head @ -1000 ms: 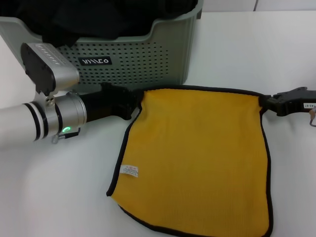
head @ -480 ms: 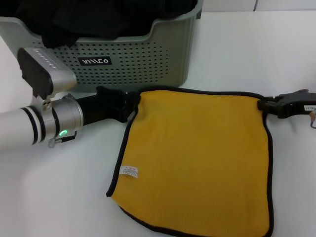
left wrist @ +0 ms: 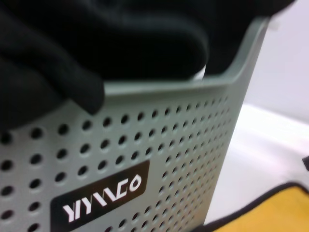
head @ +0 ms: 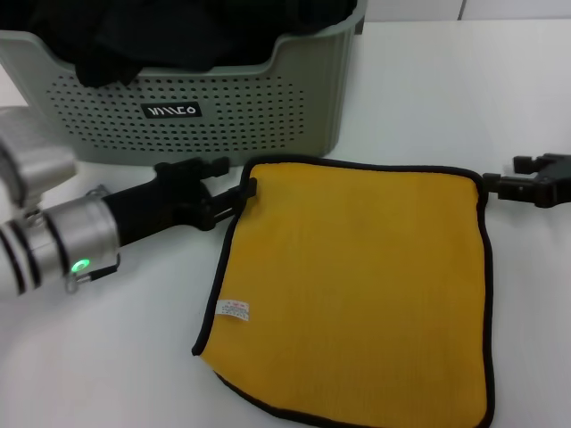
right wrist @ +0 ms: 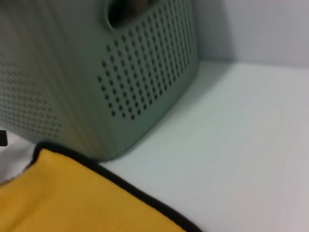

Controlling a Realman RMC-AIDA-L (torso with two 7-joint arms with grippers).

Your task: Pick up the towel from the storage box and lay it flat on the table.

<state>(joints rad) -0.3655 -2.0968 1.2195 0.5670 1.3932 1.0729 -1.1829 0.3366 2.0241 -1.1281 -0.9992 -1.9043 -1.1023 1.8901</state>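
already the towel [head: 357,285] is spread flat on the table [head: 464,80], in front of the storage box [head: 241,98]. both grippers, left [head: 239,194] and right [head: 500,187], are seen parted just beside its far corners. only a clean withdrawal seems required.

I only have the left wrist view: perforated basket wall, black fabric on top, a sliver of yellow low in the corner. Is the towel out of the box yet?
Observer: Yes. The head view shows the towel spread yellow side up on the table, in front of the storage box.
Operator: Where is the left tool?
Observer: The left tool is at the towel's far corner, the one nearest the box.
Operator: And the right one?
Observer: The right tool is at the other far corner, beside the black edging.
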